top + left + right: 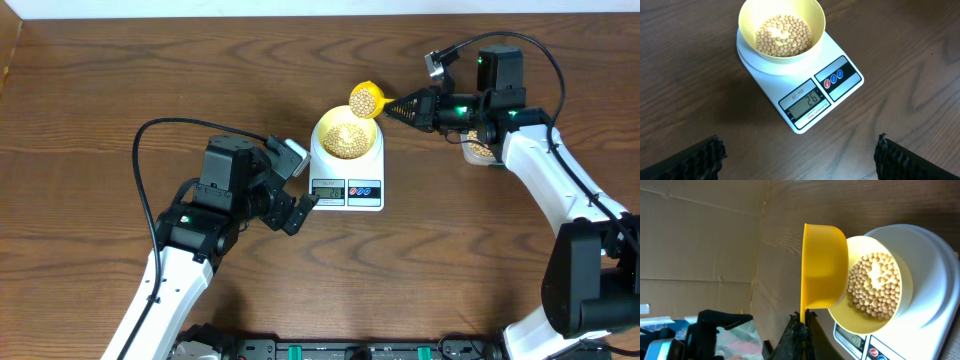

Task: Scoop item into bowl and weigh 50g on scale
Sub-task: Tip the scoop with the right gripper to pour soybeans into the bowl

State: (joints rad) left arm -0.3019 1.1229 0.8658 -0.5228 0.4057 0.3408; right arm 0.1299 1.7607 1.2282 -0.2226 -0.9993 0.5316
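Pinching the thin handle of the light yellow plastic scoop point(822, 265), right end effector point(801, 322) hangs at one o'clock of pale round bowl point(746, 20); tan beans point(782, 35) roll easily. Left end effector point(800, 155): wide.

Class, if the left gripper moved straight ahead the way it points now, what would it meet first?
The left gripper would probably meet the scale, at its display end; height is unclear.

Reaches from 7 o'clock with left gripper point(302, 209) spread wide toward 2; stretches from 4 o'clock with right gripper point(408, 105) clamped on scoop point(365, 98), aimed at 9.
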